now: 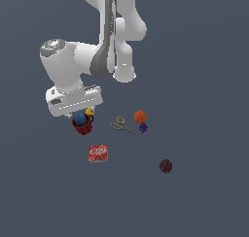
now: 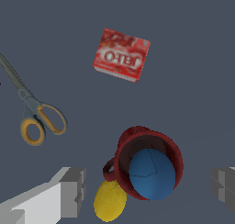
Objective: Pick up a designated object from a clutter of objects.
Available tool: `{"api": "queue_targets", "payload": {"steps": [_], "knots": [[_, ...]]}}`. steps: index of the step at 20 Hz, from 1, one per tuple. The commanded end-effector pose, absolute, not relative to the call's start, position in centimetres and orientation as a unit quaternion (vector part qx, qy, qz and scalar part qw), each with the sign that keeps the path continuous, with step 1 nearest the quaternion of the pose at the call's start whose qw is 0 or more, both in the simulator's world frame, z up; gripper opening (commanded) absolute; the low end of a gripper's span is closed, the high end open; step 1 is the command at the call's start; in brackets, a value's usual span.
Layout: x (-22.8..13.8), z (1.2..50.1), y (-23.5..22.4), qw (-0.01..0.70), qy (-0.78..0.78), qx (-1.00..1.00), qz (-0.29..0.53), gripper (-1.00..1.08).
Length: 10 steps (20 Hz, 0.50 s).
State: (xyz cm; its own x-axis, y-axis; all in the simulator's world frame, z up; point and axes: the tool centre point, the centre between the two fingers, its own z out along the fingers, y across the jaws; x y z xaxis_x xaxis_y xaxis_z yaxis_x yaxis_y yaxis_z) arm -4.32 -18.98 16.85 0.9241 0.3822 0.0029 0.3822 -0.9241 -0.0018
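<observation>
The blue ball [image 2: 152,174] sits in the mouth of the red mug [image 2: 133,142], which stands upright on the floor. My gripper [image 2: 148,186] is open above them, its grey fingers [image 2: 72,192] wide apart on either side of the mug and ball, touching neither. In the exterior view the white hand [image 1: 73,99] hovers just over the blue ball [image 1: 79,118] and the mug [image 1: 83,127]. A yellow ball [image 2: 110,200] rests against the mug by its handle.
Gold-handled scissors [image 1: 124,125], an orange ball [image 1: 140,116] and a purple cube [image 1: 143,128] lie toward the exterior view's right. A red-and-white box [image 1: 98,153] sits in front of the mug, and a maroon ball [image 1: 166,165] lies farther off.
</observation>
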Motion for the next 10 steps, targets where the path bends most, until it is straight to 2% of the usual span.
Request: {"api": "queue_targets", "payload": {"steps": [1,10], "knots": [[-5.0,16.0,-20.1,0.001,-0.209,-0.978,-0.001,1.0],[-6.6,14.2,-22.2,0.0,-0.235,-0.972,0.0,1.0]]}}
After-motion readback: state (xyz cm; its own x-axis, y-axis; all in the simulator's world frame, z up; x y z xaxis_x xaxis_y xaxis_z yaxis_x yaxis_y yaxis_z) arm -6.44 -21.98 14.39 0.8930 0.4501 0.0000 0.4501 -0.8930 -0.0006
